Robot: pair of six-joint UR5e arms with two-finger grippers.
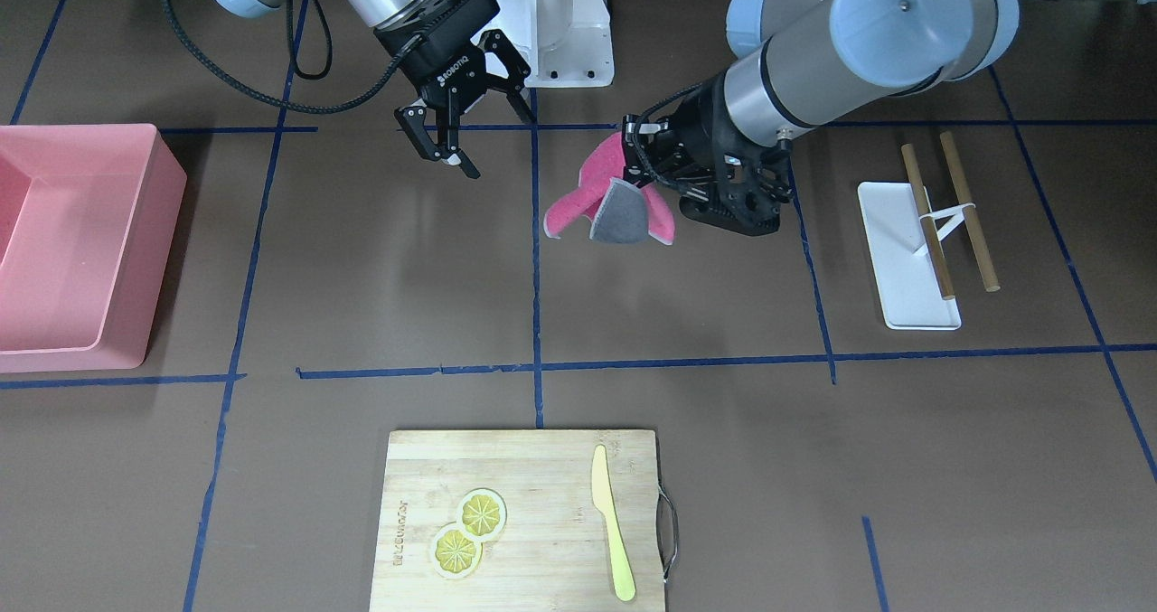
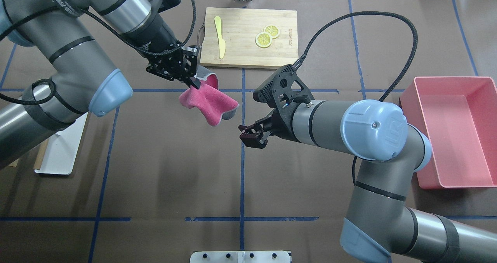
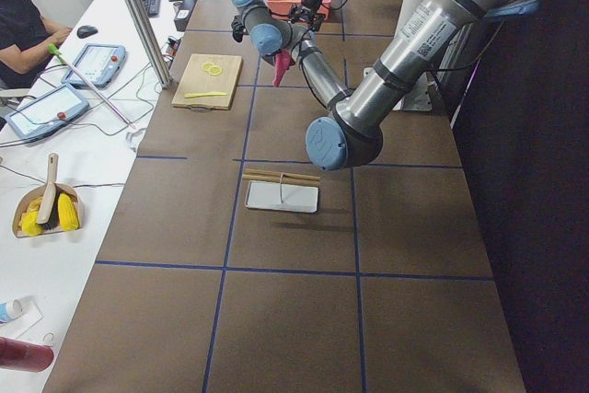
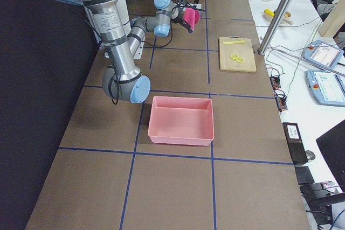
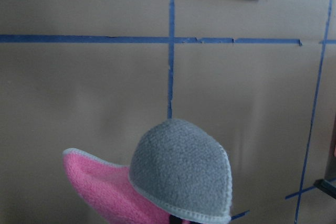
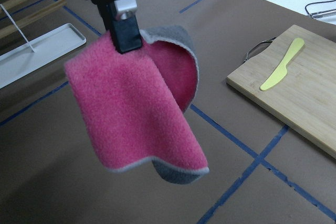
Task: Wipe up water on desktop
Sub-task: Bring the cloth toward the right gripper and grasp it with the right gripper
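My left gripper is shut on a pink and grey cloth and holds it in the air above the desktop, with the cloth hanging folded below the fingers. The cloth also shows in the overhead view, the left wrist view and the right wrist view, where one left finger pinches its top edge. My right gripper is open and empty, hovering close beside the cloth and pointing at it. I see no water on the brown surface.
A pink bin stands on my right side. A bamboo cutting board with two lemon slices and a yellow knife lies at the far edge. A white tray with wooden sticks lies on my left.
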